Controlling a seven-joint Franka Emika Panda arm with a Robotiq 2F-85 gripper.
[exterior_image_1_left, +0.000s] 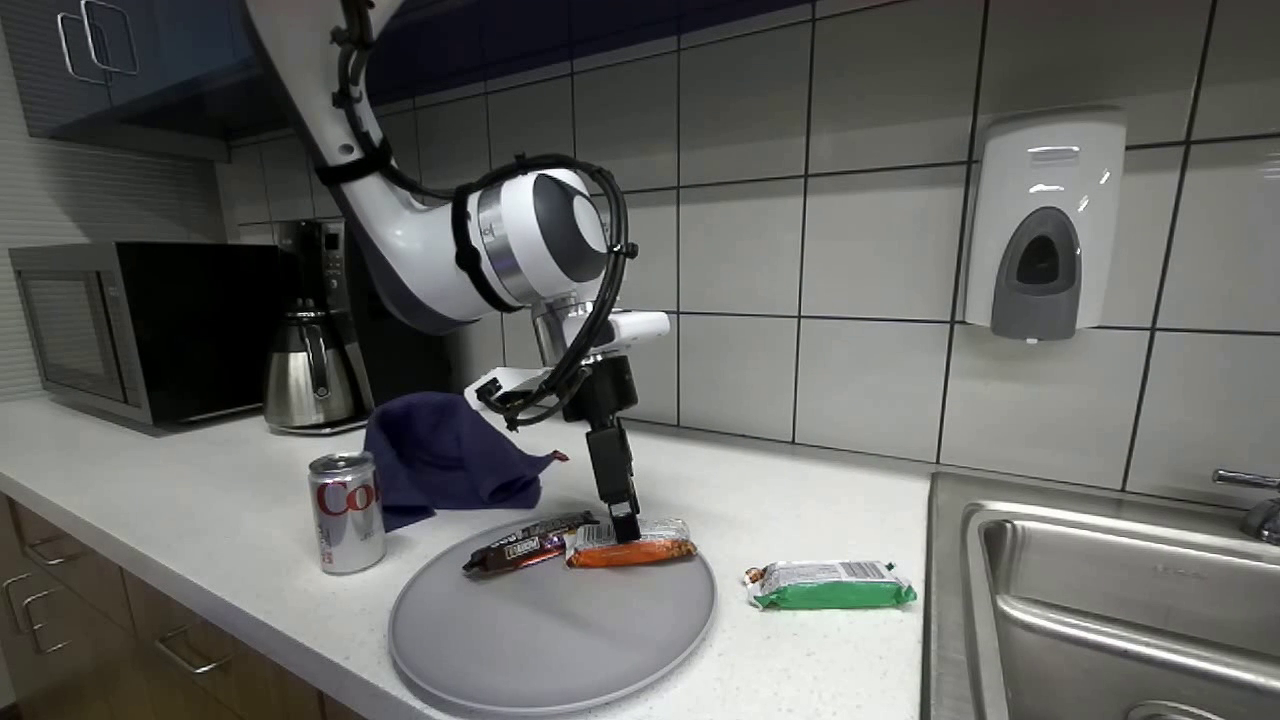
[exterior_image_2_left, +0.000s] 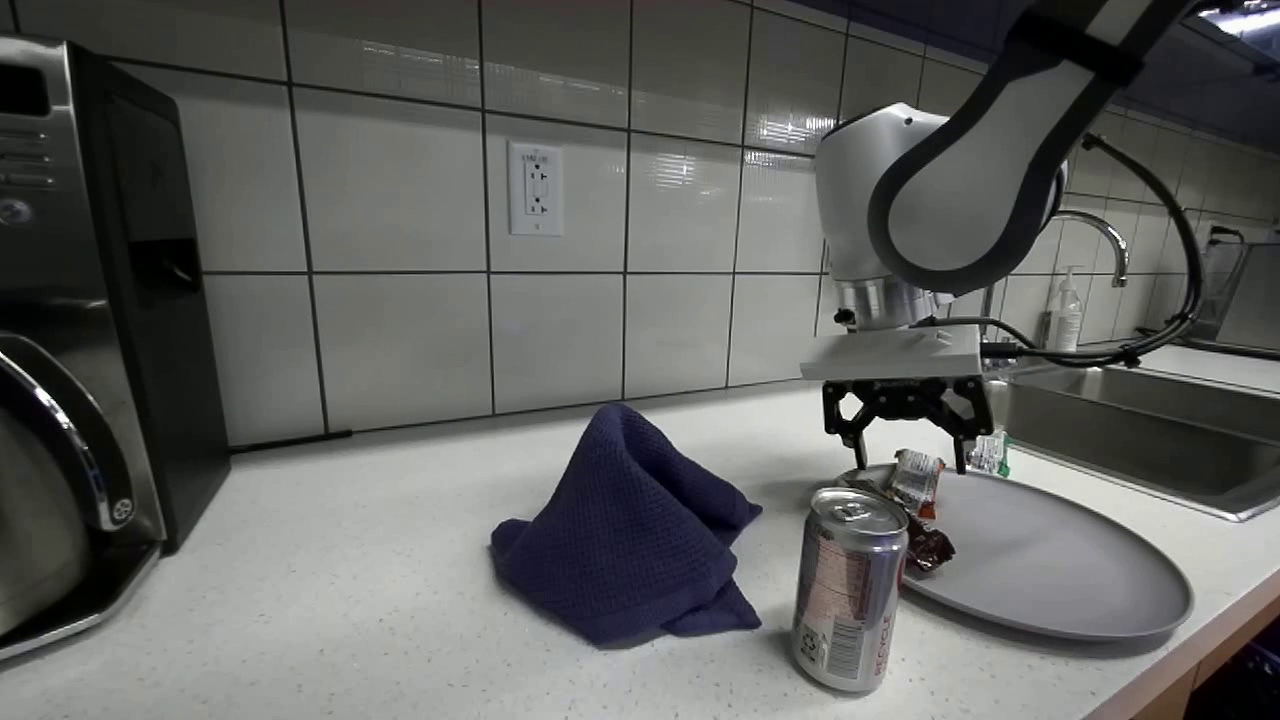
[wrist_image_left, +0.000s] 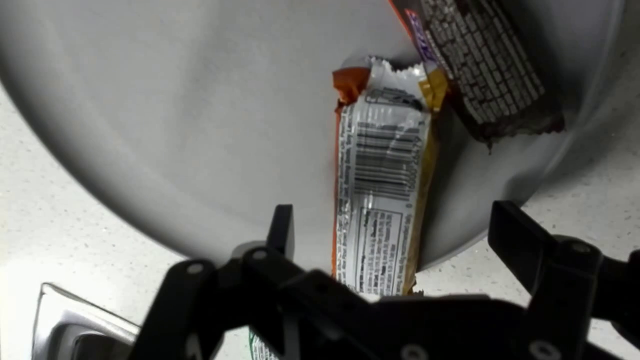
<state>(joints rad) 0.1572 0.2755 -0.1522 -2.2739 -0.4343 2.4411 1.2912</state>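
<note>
My gripper (wrist_image_left: 392, 215) stands open over the grey plate (exterior_image_1_left: 540, 640), its two fingers apart on either side of an orange-and-white wrapped bar (wrist_image_left: 382, 190). Gaps show between the bar and both fingers in the wrist view. That bar lies on the plate, one end near the rim, its lower end hidden behind the gripper. A dark brown wrapped bar (exterior_image_1_left: 525, 545) rests beside it, their ends meeting or overlapping. On the counter between plate and sink lies a green-and-white wrapped bar (exterior_image_1_left: 830, 585), mostly hidden by the gripper in the wrist view.
A silver soda can (exterior_image_1_left: 347, 513) stands close to the plate, with a crumpled purple cloth (exterior_image_2_left: 635, 540) behind it. The steel sink (exterior_image_1_left: 1120, 590) borders the counter. A coffee maker (exterior_image_1_left: 310, 370) and a microwave (exterior_image_1_left: 150, 330) stand against the wall, where a soap dispenser (exterior_image_1_left: 1045, 220) hangs.
</note>
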